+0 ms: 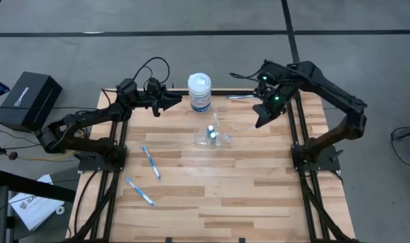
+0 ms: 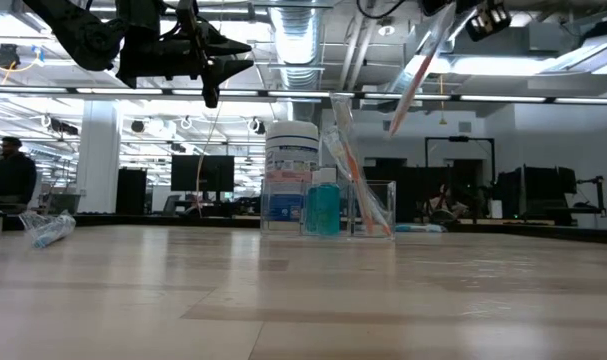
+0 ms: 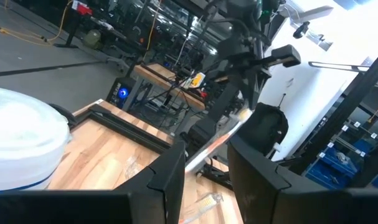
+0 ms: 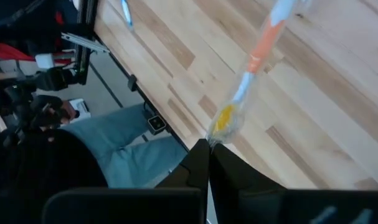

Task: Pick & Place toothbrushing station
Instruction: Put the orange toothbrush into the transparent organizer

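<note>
The see-through holder point(image 1: 212, 135) stands mid-table on its base. In the low view the holder point(image 2: 375, 206) has an orange-and-white toothbrush point(image 2: 355, 170) leaning in it and a teal bottle point(image 2: 323, 206) beside it. My right gripper point(image 1: 261, 121) is up in the air to the holder's right, shut on a wrapped orange toothbrush point(image 4: 258, 55). My left gripper point(image 1: 172, 102) hovers open beside the white jar point(image 1: 199, 91), with nothing between its fingers point(image 3: 170, 180). Two blue-and-white toothbrushes point(image 1: 150, 162) point(image 1: 138, 190) lie flat at the near left. My right gripper pinches the end of the toothbrush's clear wrapper point(image 4: 213, 135), next to the yellow tip, between its two shut fingers. The fingers slant downward. The toothbrush point(image 2: 413, 72) is lifted clear and hangs slanting below the fingers, above and right of the holder.
A further toothbrush point(image 1: 240, 97) lies near the table's far edge, between the jar and my right arm. Black frame rails point(image 1: 300, 135) run along both table sides. A person in jeans point(image 4: 123, 146) sits beyond the table edge. Bare wood spreads across the near half.
</note>
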Controlling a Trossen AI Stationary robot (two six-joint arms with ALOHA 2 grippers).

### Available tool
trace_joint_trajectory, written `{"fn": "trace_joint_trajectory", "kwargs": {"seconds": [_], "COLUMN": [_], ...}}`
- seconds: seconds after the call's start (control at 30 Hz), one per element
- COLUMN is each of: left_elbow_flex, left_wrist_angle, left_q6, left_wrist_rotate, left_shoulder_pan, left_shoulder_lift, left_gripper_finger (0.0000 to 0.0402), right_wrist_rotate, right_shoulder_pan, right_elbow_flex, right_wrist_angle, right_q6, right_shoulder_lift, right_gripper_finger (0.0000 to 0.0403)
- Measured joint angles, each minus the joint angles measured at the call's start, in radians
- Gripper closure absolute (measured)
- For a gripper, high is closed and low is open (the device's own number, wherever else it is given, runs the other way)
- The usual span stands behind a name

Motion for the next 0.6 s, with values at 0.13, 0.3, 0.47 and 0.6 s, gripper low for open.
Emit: {"fn": "trace_joint_trajectory", "kwargs": {"seconds": [0.13,0.3,0.47,0.6], "left_elbow_flex": [0.000,0.000,0.000,0.000], "left_wrist_angle": [0.000,0.000,0.000,0.000], "left_q6": [-0.001,-0.003,-0.003,-0.003], "left_wrist_rotate": [0.000,0.000,0.002,0.006], "left_shoulder_pan": [0.000,0.000,0.000,0.000], "left_shoulder_lift": [0.000,0.000,0.000,0.000], "left_gripper_finger": [0.0286,0.0286,0.0286,0.0286], "right_wrist_rotate": [-0.016,-0.040,-0.052,-0.064], "right_shoulder_pan": [0.000,-0.001,-0.001,-0.019], "right_elbow_flex": [0.000,0.000,0.000,0.000], "right_wrist_angle": [0.004,0.001,0.000,0.000], "right_q6": [-0.055,-0.137,-0.189,-0.214], "right_shoulder_lift": [0.053,0.136,0.188,0.195], "right_gripper_finger": [0.0403,0.0403,0.0403,0.0403]}}
